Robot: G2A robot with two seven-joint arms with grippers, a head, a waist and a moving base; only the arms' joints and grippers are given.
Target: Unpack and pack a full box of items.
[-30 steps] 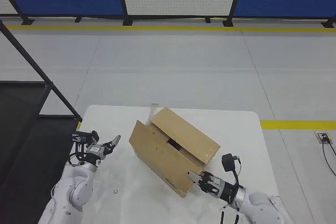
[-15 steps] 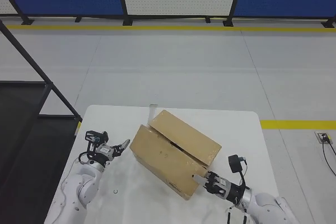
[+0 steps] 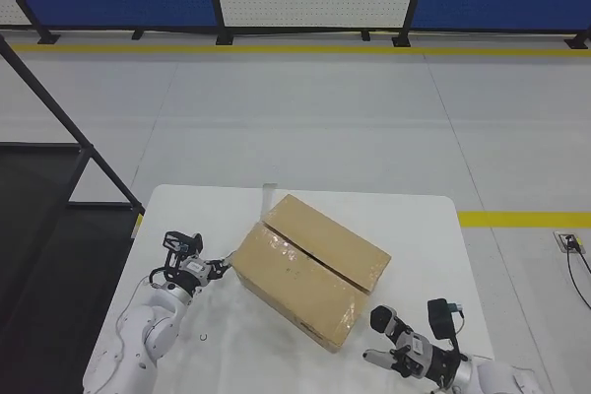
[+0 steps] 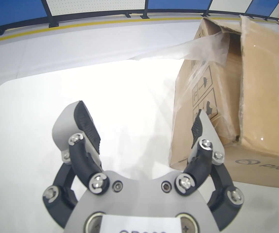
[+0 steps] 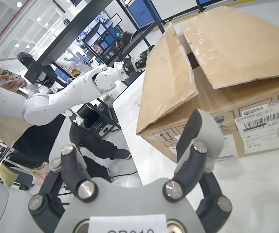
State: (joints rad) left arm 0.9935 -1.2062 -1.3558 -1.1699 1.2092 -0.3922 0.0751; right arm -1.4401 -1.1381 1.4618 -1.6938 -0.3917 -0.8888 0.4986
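Observation:
A brown cardboard box (image 3: 310,271) lies slantwise in the middle of the white table (image 3: 419,231); its top flaps are down with a dark gap between them. A strip of clear tape (image 4: 190,49) hangs loose from its end. My left gripper (image 3: 221,266) is open at the box's left corner, and in the left wrist view (image 4: 144,124) one fingertip (image 4: 200,124) rests against the box (image 4: 263,93) end face. My right gripper (image 3: 376,338) is open near the table's front edge, a short way off the labelled end of the box (image 5: 226,61), holding nothing (image 5: 129,134).
A black metal rack (image 3: 39,197) stands beside the table's left edge. A small ring (image 3: 205,338) lies on the table in front of the left arm. The table's front edge is close behind the right gripper.
The left gripper has moved right until it meets the box's corner. The right gripper has let go of the box's near end and drawn back toward the front edge. The box has shifted slightly.

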